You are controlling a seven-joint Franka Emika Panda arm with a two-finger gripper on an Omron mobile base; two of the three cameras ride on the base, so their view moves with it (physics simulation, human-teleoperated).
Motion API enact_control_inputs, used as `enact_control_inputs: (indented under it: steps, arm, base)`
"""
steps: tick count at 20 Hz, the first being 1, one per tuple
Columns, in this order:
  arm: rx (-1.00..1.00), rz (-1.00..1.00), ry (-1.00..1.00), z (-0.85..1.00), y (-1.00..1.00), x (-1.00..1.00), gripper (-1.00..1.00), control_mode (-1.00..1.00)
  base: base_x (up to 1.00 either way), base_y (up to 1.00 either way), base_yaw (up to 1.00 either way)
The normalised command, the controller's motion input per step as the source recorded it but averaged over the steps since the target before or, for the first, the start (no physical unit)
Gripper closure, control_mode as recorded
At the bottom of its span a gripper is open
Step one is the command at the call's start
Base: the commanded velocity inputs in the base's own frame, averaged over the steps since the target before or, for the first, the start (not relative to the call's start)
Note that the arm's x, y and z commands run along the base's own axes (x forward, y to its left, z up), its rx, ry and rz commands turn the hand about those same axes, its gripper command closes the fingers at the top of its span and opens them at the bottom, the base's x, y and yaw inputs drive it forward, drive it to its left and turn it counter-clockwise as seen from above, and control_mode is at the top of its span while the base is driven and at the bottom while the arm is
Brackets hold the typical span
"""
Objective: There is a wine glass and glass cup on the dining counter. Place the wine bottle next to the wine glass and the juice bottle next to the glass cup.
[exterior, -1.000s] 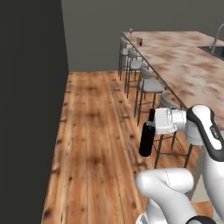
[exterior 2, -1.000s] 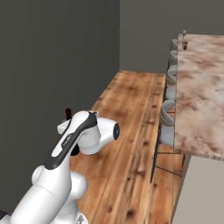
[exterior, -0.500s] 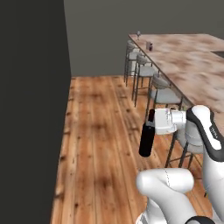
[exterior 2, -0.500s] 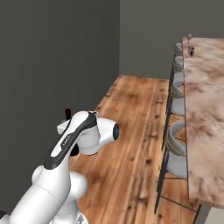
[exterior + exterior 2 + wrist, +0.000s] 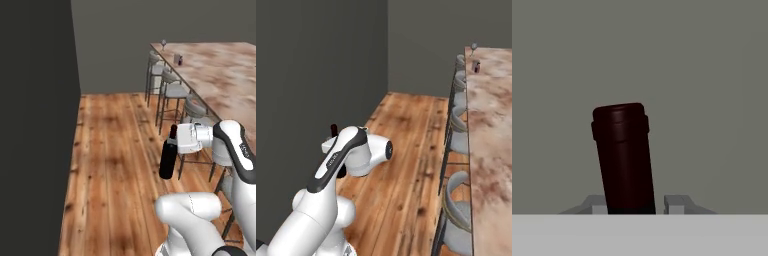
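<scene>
From the left base view, the white arm's two-finger gripper (image 5: 176,139) is clamped on the neck of the tall slim black wine bottle with the dark red top (image 5: 168,156), which hangs upright above the brown wooden floor (image 5: 110,165). Far off on the long reddish-brown and cream marbled stone dining counter (image 5: 225,80) stands the small clear stemmed wine glass (image 5: 163,44), with a small dark thing (image 5: 179,60) near it, too tiny to name. Grey round stools (image 5: 172,90) line the counter side.

From the right base view, the red top of the bottle (image 5: 333,129) peeks up behind the arm and its dark base shows below; the middle is hidden. The wine glass (image 5: 473,47) sits at the far end of the counter (image 5: 491,125).

From the hand view, the dark bottle neck (image 5: 623,157) rises between the two finger tips (image 5: 671,202), pinched tight.

I think the bottle is being carried to the counter. Next the base must get close to the far end, then set the bottle down beside the wine glass. The glass cup and juice bottle are hard to make out
</scene>
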Motion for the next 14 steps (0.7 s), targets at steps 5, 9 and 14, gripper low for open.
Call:
enact_control_inputs:
  steps: [5, 9, 14]
  arm:
    - [0.00, 0.00, 0.00, 0.00, 0.00, 0.00, 1.00, 1.00]
    - [0.00, 0.00, 0.00, 0.00, 0.00, 0.00, 1.00, 1.00]
    - [0.00, 0.00, 0.00, 0.00, 0.00, 0.00, 1.00, 1.00]
  base:
    - [0.94, 0.05, 0.00]
    - [0.94, 0.05, 0.00]
    - [0.94, 0.05, 0.00]
